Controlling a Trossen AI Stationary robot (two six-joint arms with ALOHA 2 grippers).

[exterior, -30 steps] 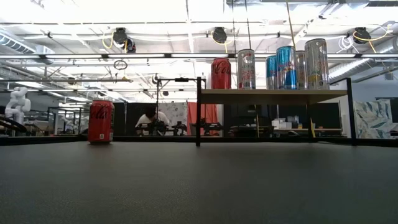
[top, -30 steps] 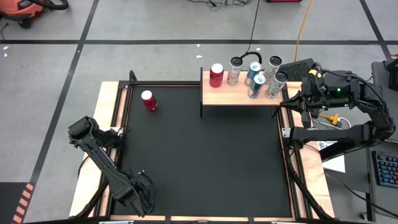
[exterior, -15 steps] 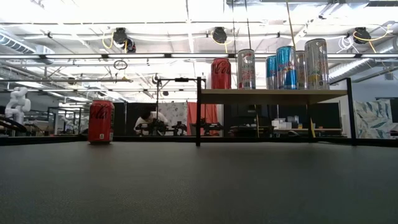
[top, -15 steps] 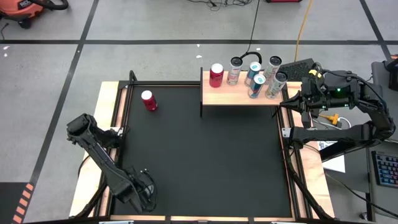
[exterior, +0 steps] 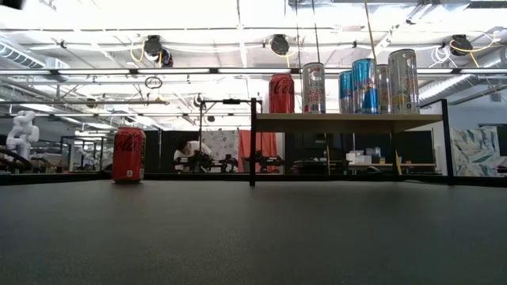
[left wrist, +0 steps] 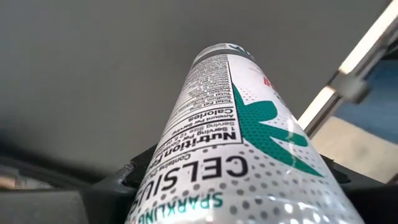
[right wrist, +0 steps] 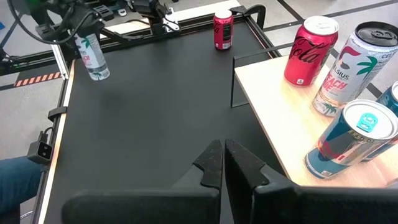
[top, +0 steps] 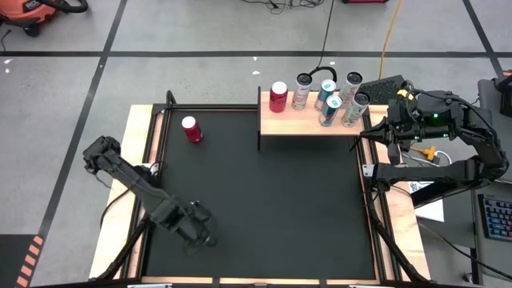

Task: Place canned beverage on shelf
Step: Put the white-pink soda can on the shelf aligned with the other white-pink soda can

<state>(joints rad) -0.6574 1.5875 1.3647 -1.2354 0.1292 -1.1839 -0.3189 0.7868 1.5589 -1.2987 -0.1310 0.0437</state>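
The left gripper [right wrist: 84, 34] is clamped on a slim, rigid, probably slippery Celsius can [left wrist: 249, 149]; mid-body suits. The right gripper [right wrist: 222, 163], at 2 o'clock, is together.

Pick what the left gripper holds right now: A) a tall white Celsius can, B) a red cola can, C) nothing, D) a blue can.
A: the left wrist view shows the white Celsius can between the left gripper's fingers.
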